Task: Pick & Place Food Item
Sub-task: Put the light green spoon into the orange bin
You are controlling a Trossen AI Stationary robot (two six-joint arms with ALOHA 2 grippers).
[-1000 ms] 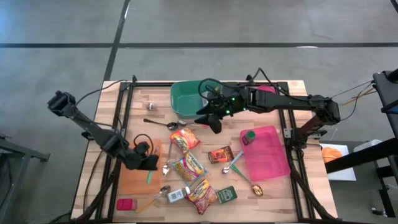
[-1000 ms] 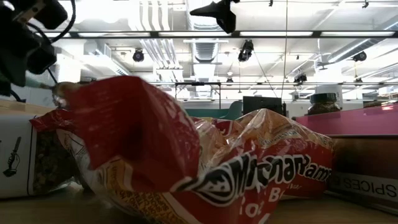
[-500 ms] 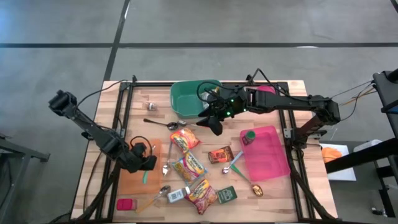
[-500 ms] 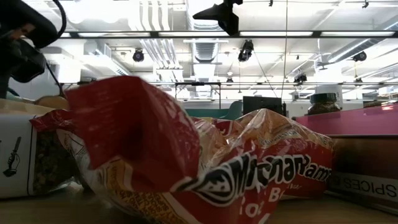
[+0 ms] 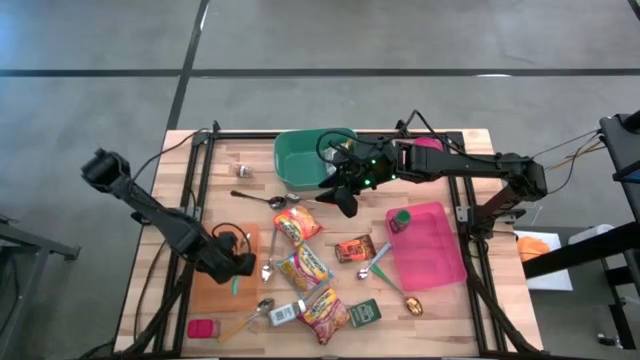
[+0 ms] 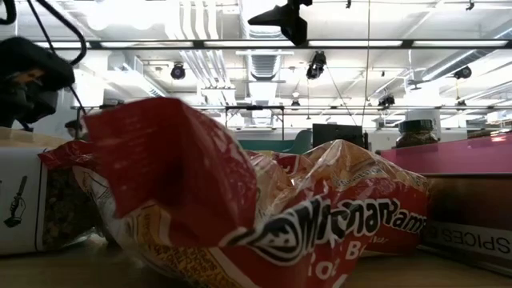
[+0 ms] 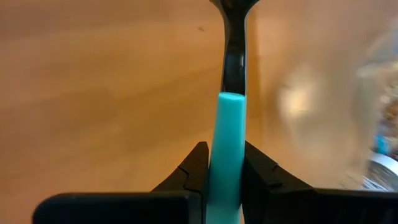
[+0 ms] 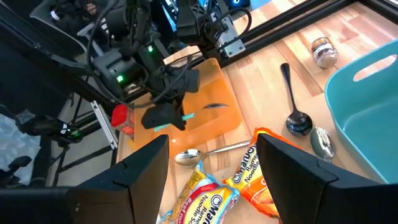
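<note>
My left gripper hangs over the orange board at the table's near left, shut on a teal-handled utensil. In the high view the utensil's teal end shows just below the fingers. On the other side of the fingers a dark narrow stem runs on over the board. Three ramen packets lie flat mid-table. My right gripper hovers open beside the green bin, above the packets, with nothing between its fingers. My left gripper pinches the teal handle between its two fingers, which lie along it. The fingers come steeply from above, pointing down at the orange board. The handle sticks out past the fingertips. Whether the utensil's far end touches the board I cannot tell.
A pink tray at the right holds a green-lidded jar. A black spoon, metal spoons, a small jar, a green spice box and a red item are scattered around the packets.
My left gripper has sunk toward the orange board and tipped more steeply downward, still shut on the teal handle, which went down with it. My right gripper has kept still.
</note>
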